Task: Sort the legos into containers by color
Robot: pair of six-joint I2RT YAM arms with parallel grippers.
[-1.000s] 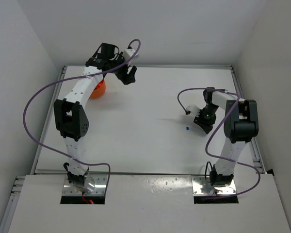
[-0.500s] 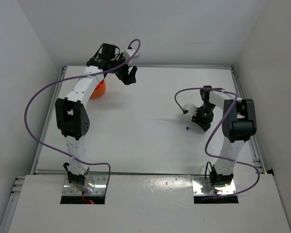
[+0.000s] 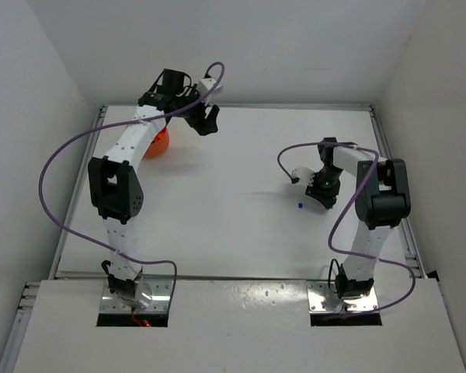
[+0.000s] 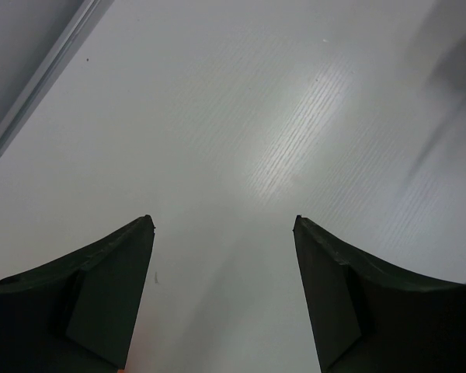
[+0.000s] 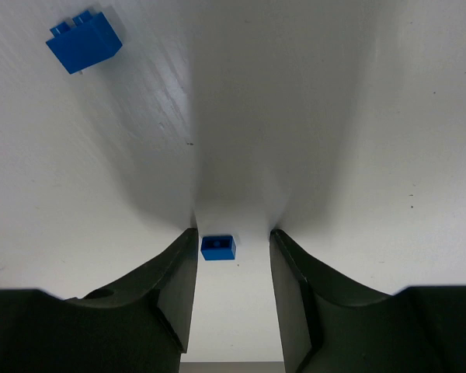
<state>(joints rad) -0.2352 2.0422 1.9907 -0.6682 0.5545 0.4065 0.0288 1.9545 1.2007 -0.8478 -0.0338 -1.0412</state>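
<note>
**Blue on white: spotted a tiny blue plastic brick [image 5: 217, 247] sitting inside the right gripper [image 5: 233, 231]**

Found that gripper down low over the white tabletop [image 5: 373, 116], black fingers [image 5: 295, 280] only partway apart and loose around the brick, not pinching it. Saw the tiny blue plastic brick lying flat on the table in the gap, tucked close by the finger on the picture's left, with open space on the other side. Couldn't call actual contact with that finger either way. Noticed a second, bigger blue plastic brick [image 5: 84, 43] showing two studs, further out ahead and off to the left in the wrist view, well apart from both fingers. From the overhead camera, only made out one blue speck [image 3: 301, 205] on the table just beside the right gripper; couldn't say which brick.

Spotted the left gripper [image 3: 207, 120] way over toward the far left of the table, jaws spread wide over bare white surface, holding nothing. Picked up a grey metal rail [image 4: 39, 78] along the table edge in its wrist view. Caught the small round orange plastic bowl [image 3: 161, 141] near the far left corner, half hidden behind the left arm [image 3: 132, 144] and well apart from the blue bricks. Couldn't see inside. Also clocked purple cables [image 3: 39, 186] looping off both arms.
</note>
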